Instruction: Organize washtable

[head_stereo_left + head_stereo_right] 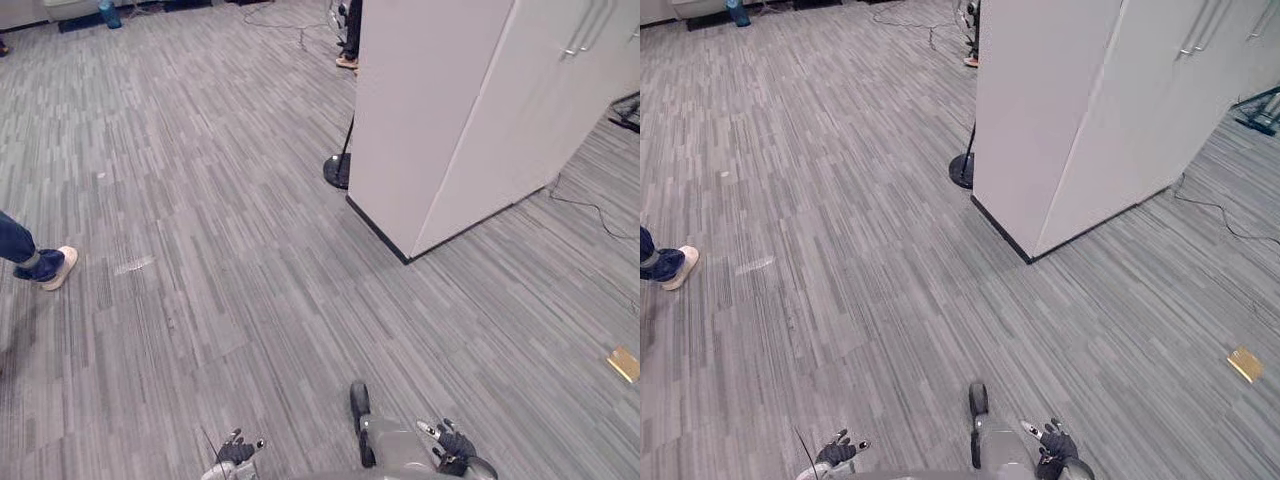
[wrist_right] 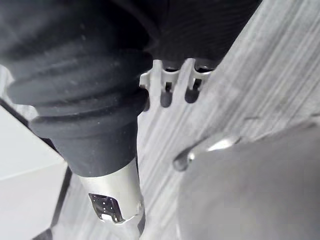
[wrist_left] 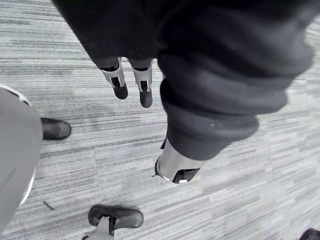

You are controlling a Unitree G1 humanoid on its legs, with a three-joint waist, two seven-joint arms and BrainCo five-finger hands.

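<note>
I am looking down at a grey carpeted floor [image 1: 230,250]. My left hand [image 1: 238,452] hangs low at the bottom edge of the eye views, and my right hand [image 1: 450,445] hangs at the bottom right. In the left wrist view the left hand's fingers [image 3: 120,82] point down, relaxed, with nothing in them. The right hand's fingers [image 2: 167,90] and thumb [image 2: 112,200] are likewise relaxed and hold nothing.
A tall white cabinet [image 1: 470,110] stands ahead on the right, with a black round stand base [image 1: 338,172] behind its far left corner. A person's leg and white shoe [image 1: 45,266] show at the left edge. A small tan object [image 1: 624,363] lies on the floor at the right.
</note>
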